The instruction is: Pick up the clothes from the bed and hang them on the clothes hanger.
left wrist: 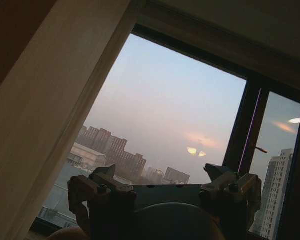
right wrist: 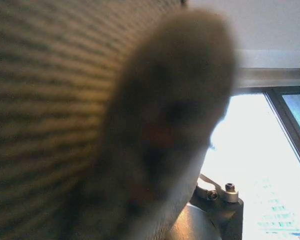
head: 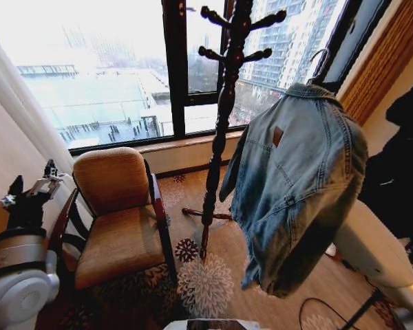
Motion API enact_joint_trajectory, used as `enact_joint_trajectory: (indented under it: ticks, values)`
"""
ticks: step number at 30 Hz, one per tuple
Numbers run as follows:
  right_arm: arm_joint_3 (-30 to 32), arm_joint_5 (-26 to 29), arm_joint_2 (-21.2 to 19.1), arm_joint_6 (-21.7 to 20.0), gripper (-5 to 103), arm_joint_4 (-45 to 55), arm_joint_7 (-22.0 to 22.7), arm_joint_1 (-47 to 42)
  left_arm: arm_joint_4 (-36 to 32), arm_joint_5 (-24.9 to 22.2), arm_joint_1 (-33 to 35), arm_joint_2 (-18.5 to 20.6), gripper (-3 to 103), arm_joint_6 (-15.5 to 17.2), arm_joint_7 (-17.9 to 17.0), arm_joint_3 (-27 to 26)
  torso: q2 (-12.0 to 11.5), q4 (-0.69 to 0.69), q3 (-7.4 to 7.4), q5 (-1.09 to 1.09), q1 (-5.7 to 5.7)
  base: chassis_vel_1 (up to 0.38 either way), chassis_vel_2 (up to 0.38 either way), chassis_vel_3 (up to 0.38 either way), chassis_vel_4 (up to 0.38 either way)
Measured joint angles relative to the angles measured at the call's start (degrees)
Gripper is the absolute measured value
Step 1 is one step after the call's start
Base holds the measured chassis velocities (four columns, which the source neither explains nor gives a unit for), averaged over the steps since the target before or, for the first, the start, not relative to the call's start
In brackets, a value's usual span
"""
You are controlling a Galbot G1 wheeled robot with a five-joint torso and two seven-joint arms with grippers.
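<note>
The clothes, a light blue denim jacket (head: 296,185) with a brown patch on its back, hang in the air on the clothes hanger, whose metal hook (head: 319,63) sticks up above the collar. The hook is free, to the right of the dark wooden coat stand (head: 224,117). My white right arm (head: 375,244) reaches up behind the jacket. In the right wrist view blurred cloth (right wrist: 155,125) covers the gripper, apart from a metal part (right wrist: 220,195). My left gripper (head: 29,189) is raised at the far left, open and empty (left wrist: 172,182). The bed is out of view.
A tan armchair (head: 117,213) stands left of the coat stand on a floral carpet (head: 203,282). A large window (head: 124,75) runs behind them, with a pale curtain (head: 14,137) at the left. A person in dark clothes is at the right. A black cable (head: 316,309) loops on the floor.
</note>
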Motion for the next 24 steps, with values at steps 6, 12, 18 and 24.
enact_joint_trajectory:
  ticks: [6,12,18,24]
  values:
    - [-0.4,-0.4,0.4,-0.4,15,-0.5,0.8,0.2,0.1,0.0,-0.2,0.1,100,0.0,0.0,0.3,0.0,-0.01,-0.01,0.01,-0.03,0.000,0.000,0.000,0.000]
    - [-0.2,-1.9,1.8,-0.6,15,-1.1,0.7,-0.3,0.9,0.1,-0.1,0.1,100,-0.3,0.4,0.3,0.0,-0.01,-0.02,0.01,-0.05,0.000,0.000,0.000,0.000]
    - [-0.2,-2.8,3.5,-0.7,15,-1.9,0.6,-0.4,0.7,0.2,-0.2,0.5,100,-0.4,0.5,0.2,0.0,0.00,-0.01,0.01,-0.02,0.000,0.000,0.000,0.000]
    - [-0.3,-2.8,3.7,-0.7,15,-2.2,0.5,-0.2,0.7,0.2,-0.3,0.5,100,-0.4,0.4,0.2,0.0,-0.01,-0.02,0.01,-0.04,0.000,0.000,0.000,0.000]
